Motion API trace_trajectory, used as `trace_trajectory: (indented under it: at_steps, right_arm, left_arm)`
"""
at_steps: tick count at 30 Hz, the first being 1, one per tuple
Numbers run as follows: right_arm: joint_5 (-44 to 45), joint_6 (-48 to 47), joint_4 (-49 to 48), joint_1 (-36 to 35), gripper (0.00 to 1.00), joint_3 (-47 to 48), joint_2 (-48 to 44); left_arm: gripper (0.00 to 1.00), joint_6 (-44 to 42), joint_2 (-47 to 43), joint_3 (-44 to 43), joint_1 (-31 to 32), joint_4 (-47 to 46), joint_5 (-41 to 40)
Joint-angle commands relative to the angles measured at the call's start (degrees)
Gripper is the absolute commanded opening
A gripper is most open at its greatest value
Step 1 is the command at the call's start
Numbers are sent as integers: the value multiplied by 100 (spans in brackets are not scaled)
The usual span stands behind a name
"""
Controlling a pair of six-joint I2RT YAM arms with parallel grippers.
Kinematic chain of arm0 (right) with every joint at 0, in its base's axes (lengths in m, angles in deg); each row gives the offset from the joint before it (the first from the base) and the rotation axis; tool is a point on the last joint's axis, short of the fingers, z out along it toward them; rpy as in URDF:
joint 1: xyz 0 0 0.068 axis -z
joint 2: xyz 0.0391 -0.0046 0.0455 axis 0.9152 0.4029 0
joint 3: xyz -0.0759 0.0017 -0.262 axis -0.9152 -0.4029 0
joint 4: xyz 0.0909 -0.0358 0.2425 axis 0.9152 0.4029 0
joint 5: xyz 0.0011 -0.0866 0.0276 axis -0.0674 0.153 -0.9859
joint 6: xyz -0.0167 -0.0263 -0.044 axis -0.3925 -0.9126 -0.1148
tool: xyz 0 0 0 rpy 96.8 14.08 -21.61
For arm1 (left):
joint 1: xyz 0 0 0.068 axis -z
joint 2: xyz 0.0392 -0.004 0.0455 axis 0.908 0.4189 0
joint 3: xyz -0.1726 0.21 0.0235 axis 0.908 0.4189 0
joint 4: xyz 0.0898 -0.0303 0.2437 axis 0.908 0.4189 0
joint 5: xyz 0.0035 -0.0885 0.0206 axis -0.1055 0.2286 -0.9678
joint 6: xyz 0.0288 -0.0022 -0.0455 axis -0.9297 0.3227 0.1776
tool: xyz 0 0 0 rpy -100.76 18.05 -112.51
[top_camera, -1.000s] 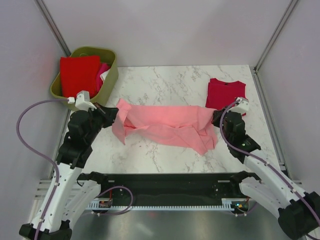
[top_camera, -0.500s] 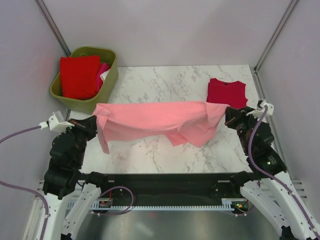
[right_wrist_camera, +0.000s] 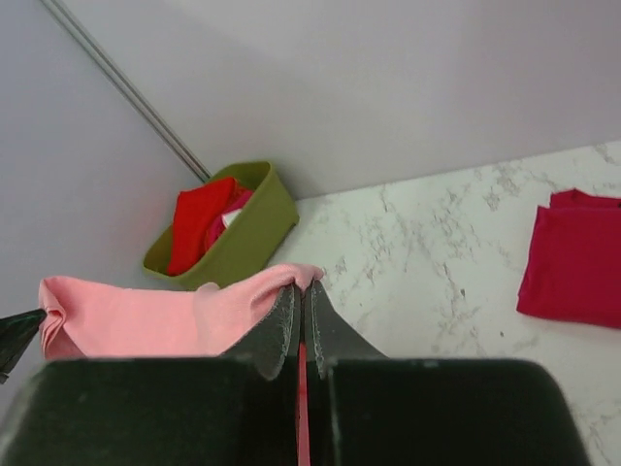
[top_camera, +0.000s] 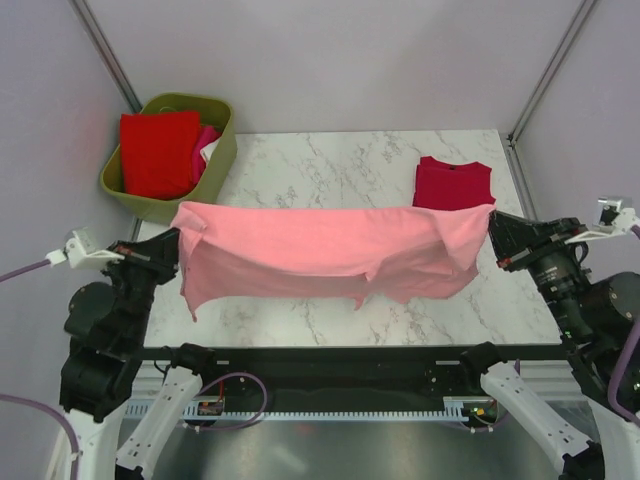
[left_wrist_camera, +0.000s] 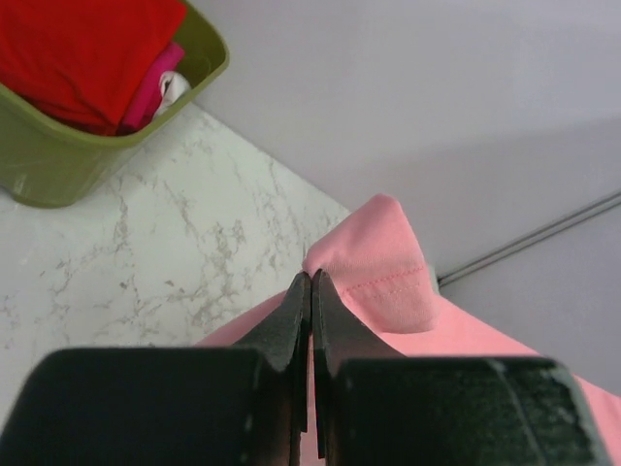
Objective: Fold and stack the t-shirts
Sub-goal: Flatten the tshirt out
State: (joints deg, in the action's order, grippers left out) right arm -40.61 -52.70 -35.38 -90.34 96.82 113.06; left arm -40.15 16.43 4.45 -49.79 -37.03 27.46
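Observation:
A light pink t-shirt hangs stretched in the air across the table, held at both ends. My left gripper is shut on its left end; the same cloth bunches at the closed tips. On the other side my right gripper is shut on the shirt's right end, where pink cloth wraps the closed tips. A folded dark crimson t-shirt lies flat at the back right of the table, and also shows in the right wrist view.
An olive-green basket stands at the back left corner with a bright red shirt, a hot pink one and a bit of white cloth inside. The marble table has metal posts at its corners.
Both arms have pulled apart and up, lifting the pink shirt off the table. It went from crumpled to a taut hanging band.

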Motion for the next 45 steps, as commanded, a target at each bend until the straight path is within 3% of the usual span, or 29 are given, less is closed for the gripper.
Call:
trace_trajectory:
  at_steps: [1, 6, 9, 14, 18, 25, 30, 35, 39, 45]
  right_arm:
    - [-58, -62, 530, 19, 0, -297, 694]
    - [538, 87, -383, 28, 0, -1061, 1959]
    - [768, 96, -876, 150, 0, -1063, 2952]
    - [-91, 324, -2124, 818, 0, -844, 4868]
    - [-584, 387, -2678, 1275, 0, 50, 6423]
    - [-1173, 237, -2565, 1574, 0, 1643, 8858]
    - [-832, 114, -2460, 1636, 0, 2109, 9502]
    - [161, -79, -1713, 1689, 0, 2576, 9942]
    - [742, -150, -1457, 1855, 0, 2375, 9925]
    - [743, -158, -1431, 2383, 0, 1847, 9608]
  left_arm:
    - [2, 269, 639, 549, -32, -41, 275]
    - [2, 514, 1859, 1235, -41, -1183, 214]
    - [2, 734, 2441, 1472, -50, -1939, 91]
    - [2, 1025, 3917, 1483, -313, -2836, -137]
    - [2, 973, 4928, 1080, -402, -3337, -270]
    - [2, 964, 6379, 630, -402, -4118, -182]
    - [2, 701, 6880, 603, -402, -4779, -235]
    - [2, 542, 7250, 516, -323, -5087, 396]
    - [2, 612, 7496, 454, -121, -5289, 732]
    - [2, 515, 7488, 384, 521, -5307, 223]
